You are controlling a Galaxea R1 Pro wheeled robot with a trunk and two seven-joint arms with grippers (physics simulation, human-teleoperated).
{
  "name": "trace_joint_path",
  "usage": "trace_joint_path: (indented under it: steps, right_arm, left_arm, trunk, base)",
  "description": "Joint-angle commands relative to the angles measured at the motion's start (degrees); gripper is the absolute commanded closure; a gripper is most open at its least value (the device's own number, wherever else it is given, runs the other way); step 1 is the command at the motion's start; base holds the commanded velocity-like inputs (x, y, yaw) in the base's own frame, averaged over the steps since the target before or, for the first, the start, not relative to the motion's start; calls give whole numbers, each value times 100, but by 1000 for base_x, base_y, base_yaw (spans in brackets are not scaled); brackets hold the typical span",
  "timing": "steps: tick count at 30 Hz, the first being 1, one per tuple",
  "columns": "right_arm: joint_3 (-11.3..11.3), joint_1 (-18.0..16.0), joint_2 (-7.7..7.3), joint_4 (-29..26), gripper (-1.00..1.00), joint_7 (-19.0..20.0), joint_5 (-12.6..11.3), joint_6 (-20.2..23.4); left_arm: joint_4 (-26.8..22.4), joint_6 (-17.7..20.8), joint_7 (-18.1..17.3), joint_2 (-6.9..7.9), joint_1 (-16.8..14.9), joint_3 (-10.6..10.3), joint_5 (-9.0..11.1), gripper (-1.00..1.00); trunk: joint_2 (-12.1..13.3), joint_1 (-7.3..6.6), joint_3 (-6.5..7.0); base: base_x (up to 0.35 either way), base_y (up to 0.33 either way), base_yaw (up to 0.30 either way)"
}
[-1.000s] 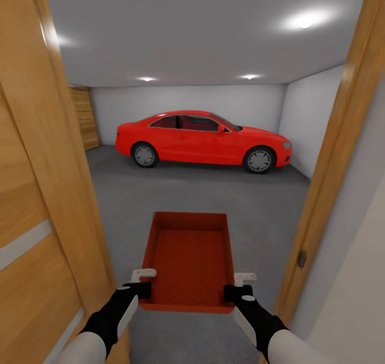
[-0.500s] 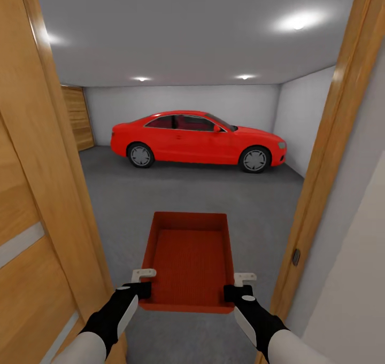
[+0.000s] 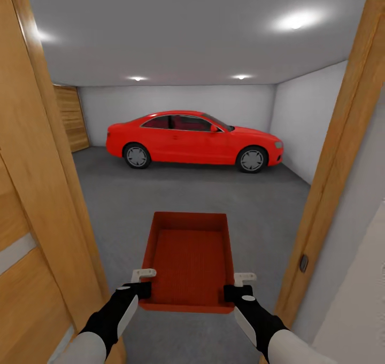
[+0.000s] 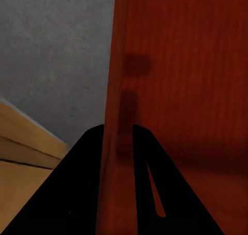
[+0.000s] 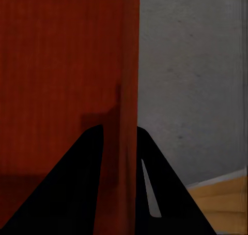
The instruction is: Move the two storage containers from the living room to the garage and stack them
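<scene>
Storage container: being carried at 6 o'clock, above the garage floor
Left end effector: pinching its left wall
Right end effector: pinching its right wall
Red car: sitting at 12 o'clock

Both arms are white tubes ending in black wrists, with the left gripper and right gripper having pale L-shaped fingers.

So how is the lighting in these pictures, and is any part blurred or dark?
Head view: sharp, evenly lit, with glare blooming round the ceiling lights. Left wrist view: the pincer fingers are plain black shapes, casting dark shadows on the storage container wall. Right wrist view: similar, soft and grainy.
</scene>
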Motion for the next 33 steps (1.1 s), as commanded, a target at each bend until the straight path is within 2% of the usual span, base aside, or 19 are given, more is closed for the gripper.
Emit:
trace_joint_path:
  steps: [1, 12, 18, 33]
  right_arm:
    - [-38, -7, -6, -33, 100, -3, -66, -166]
    - [-39, -7, -6, -33, 100, 0, -68, -165]
    - [-41, -7, -6, -33, 100, 5, -69, -166]
    - [-35, -7, -6, -32, 100, 3, -64, -166]
  left_arm:
    - [-6, 34, 62, 35, 5, 51, 30, 100]
    - [-6, 34, 62, 35, 3, 51, 30, 100]
    - [-6, 35, 62, 35, 4, 51, 30, 100]
    - [-6, 34, 62, 35, 5, 51, 30, 100]
  trunk:
    - [-5, 2, -3]
    - [-5, 2, -3]
    - [-5, 2, -3]
    - [-5, 2, -3]
  base:
    - [5, 3, -225]
    - [1, 0, -216]
    - [59, 43, -27]
    - [174, 146, -1]
